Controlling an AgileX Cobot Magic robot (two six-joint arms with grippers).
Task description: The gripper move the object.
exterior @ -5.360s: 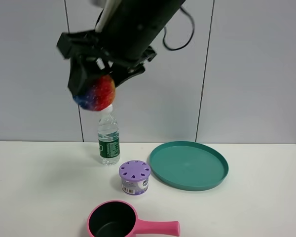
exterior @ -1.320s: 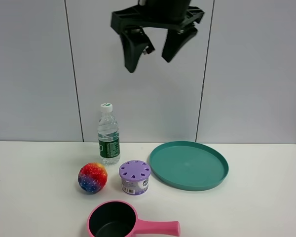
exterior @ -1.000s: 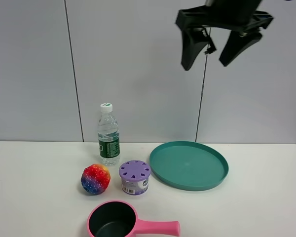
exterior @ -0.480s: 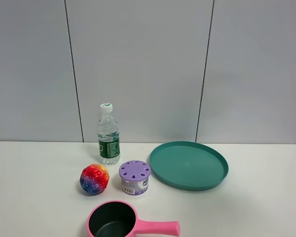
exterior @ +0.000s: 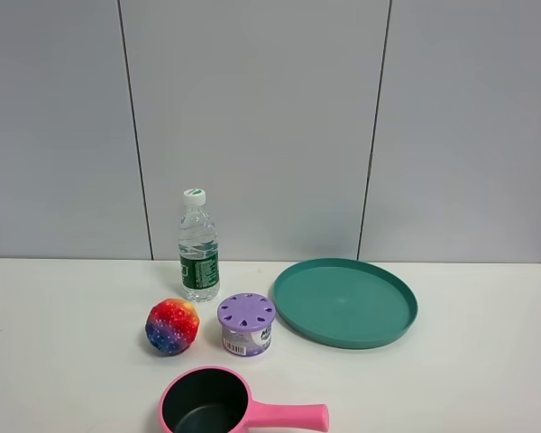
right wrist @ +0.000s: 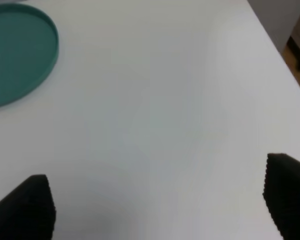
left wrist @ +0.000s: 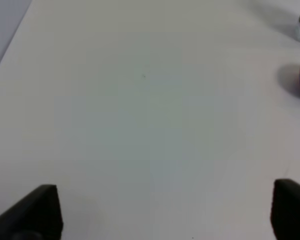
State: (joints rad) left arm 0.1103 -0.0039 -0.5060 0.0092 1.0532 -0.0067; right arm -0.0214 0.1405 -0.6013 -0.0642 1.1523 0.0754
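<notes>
A bumpy rainbow-coloured ball (exterior: 172, 326) sits on the white table (exterior: 63, 361), just left of a purple-lidded round can (exterior: 246, 323), before a clear plastic water bottle (exterior: 198, 246). A pink saucepan (exterior: 218, 405) stands at the front edge. Both black grippers, left (left wrist: 165, 212) and right (right wrist: 155, 202), hang wide open, empty, well apart from the ball.

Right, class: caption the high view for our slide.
Ball rests by can, bottle, plate and pan.

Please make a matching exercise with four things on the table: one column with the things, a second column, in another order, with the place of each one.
Things:
1. rainbow ball
2. water bottle
3. teal plate
4. pink saucepan

Places:
A. nearest the camera, handle pointing right
B. right of the purple-lidded can
C. nearest the wall, behind the can
D. left of the can

Pairs: 1-D, 2-C, 3-B, 4-A
</notes>
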